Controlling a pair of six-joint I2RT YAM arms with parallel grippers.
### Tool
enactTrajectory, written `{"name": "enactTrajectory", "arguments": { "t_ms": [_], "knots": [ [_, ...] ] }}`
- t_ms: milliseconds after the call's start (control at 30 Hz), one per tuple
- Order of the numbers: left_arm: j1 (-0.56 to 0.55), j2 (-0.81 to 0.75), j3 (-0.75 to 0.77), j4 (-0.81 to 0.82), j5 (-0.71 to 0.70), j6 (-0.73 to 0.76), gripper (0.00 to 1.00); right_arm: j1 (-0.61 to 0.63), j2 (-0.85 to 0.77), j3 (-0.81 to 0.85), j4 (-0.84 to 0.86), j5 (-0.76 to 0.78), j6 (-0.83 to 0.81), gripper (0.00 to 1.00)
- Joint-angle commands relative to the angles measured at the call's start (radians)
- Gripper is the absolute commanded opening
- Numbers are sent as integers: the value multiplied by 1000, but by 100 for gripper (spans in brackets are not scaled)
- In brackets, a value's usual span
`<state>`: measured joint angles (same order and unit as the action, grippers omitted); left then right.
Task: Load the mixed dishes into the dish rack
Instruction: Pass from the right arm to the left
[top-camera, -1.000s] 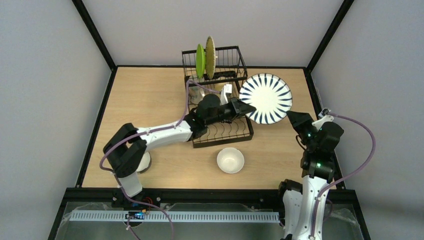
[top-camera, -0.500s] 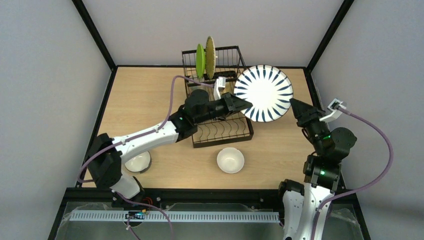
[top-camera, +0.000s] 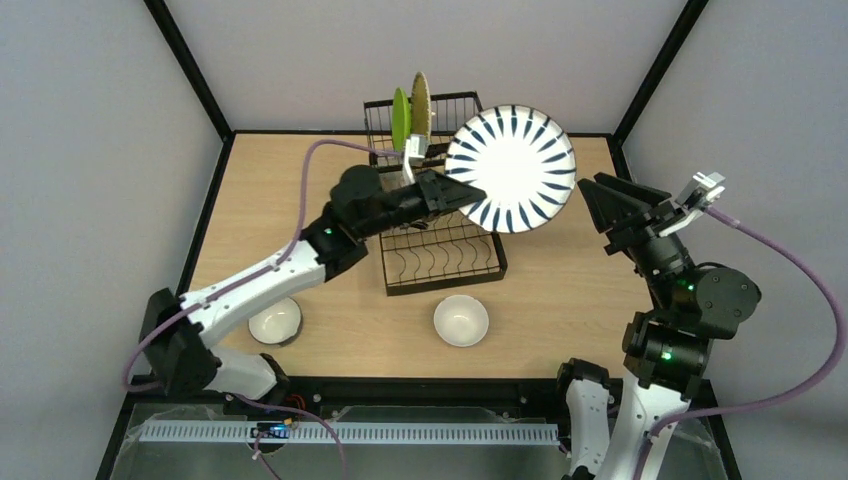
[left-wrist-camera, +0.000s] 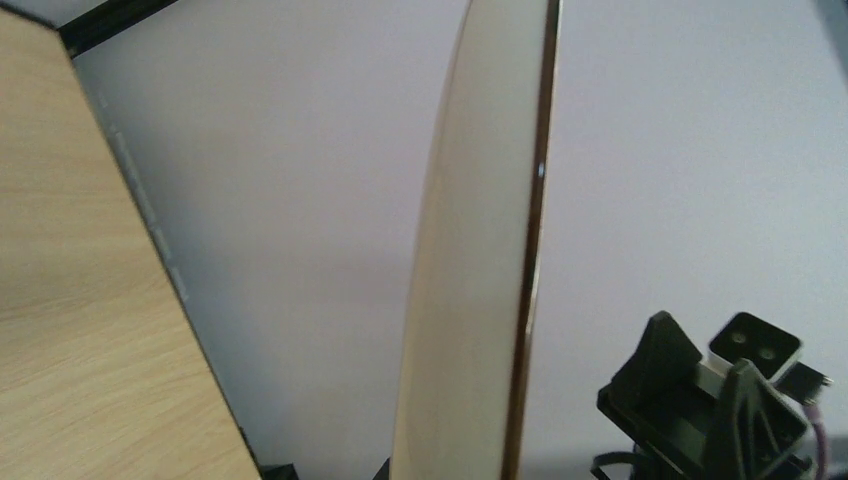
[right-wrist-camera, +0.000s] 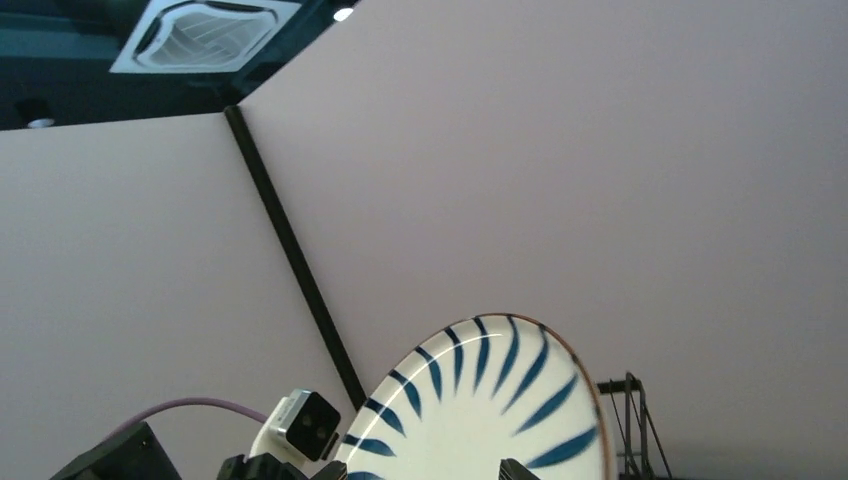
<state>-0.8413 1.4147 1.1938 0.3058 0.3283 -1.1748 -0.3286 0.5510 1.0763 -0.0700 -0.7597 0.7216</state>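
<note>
Blue-striped white plate (top-camera: 510, 168) pinched at rim in left end effector (top-camera: 453, 193), right end effector (top-camera: 598, 212) open and empty; probably needs next upright lowering into a free slot of the dish rack (top-camera: 445, 264).

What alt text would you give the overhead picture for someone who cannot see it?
The left gripper holds a blue-striped white plate in the air by a black wire dish rack; the right gripper stands open, apart from it. Two white bowls sit on the table.
</note>
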Motion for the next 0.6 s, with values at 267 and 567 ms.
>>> {"name": "enactTrajectory", "arguments": {
  "t_ms": [267,567],
  "knots": [
    [110,-256,20,231,291,47,2,-1,81,244,-96,-170,10,85],
    [110,-317,14,162,373,91,2,1,129,367,-115,-320,32,85]
  ]
}}
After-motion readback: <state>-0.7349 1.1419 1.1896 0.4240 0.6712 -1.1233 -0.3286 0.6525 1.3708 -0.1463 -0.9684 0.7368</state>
